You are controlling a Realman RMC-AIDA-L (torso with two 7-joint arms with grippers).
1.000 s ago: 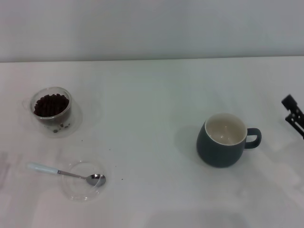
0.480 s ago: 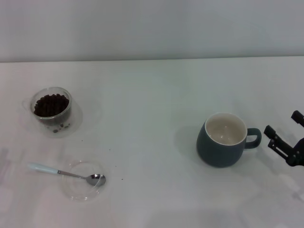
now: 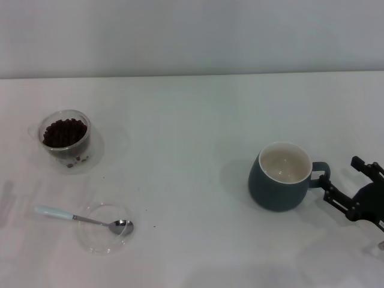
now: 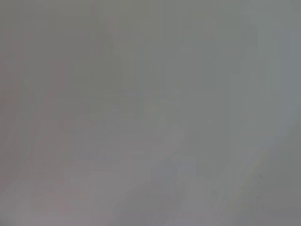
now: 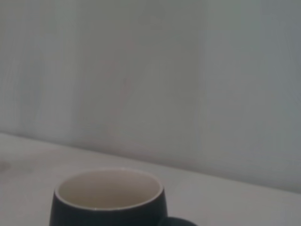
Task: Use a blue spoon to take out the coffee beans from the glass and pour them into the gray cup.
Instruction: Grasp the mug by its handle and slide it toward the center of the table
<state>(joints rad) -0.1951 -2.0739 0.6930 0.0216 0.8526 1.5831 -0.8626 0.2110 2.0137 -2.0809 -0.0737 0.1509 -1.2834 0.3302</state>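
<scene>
Over on the right, the right gripper (image 3: 341, 181) sits low by the gray cup (image 3: 280, 177), its fingers apart, one by the loop handle's outer end and the other off to the right of it, not visibly touching it; the cup stands upright on the white table (image 3: 192, 120), its cream inside bare. Far across on the left, the glass (image 3: 65, 137) holds the coffee beans (image 3: 63, 132); nearer the front, the blue spoon (image 3: 84, 219) lies with its bowl in a clear saucer (image 3: 103, 235), handle sticking out leftward. The left gripper doesn't show.
</scene>
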